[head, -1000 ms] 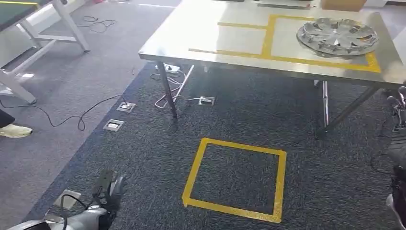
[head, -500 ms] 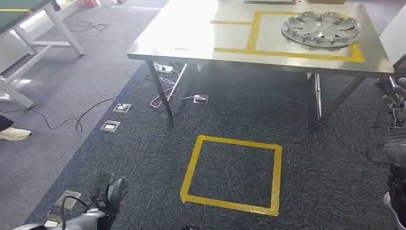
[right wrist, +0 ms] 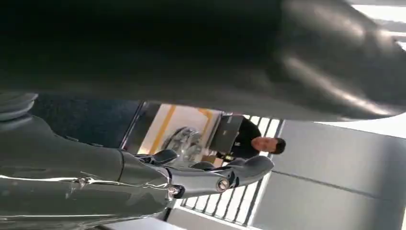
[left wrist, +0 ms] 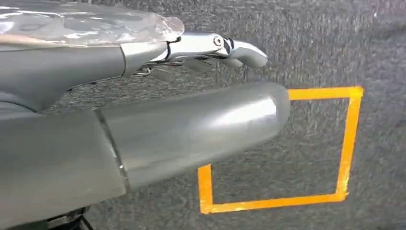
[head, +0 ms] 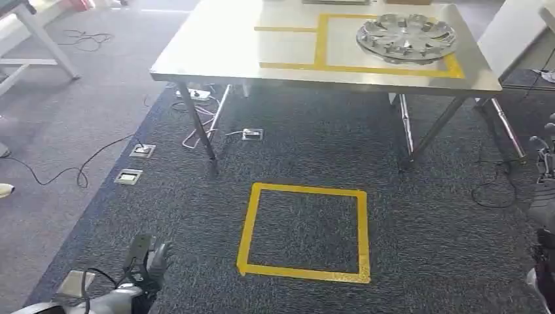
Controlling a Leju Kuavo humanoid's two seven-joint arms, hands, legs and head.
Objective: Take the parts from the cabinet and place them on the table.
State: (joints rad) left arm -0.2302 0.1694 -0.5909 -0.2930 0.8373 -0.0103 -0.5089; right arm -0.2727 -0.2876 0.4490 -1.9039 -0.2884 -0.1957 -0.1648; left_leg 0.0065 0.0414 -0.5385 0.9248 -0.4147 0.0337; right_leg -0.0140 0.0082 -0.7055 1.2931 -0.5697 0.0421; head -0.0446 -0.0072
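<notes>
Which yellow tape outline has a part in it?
The tape outline on the table, at its right end: the silver wheel cover lies inside it. The tape square on the carpet holds nothing.

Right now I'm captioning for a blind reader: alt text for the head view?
A silver hubcap lies inside yellow tape on a steel table, beyond a taped square on dark carpet. The robot's left hand hangs low, empty.
</notes>
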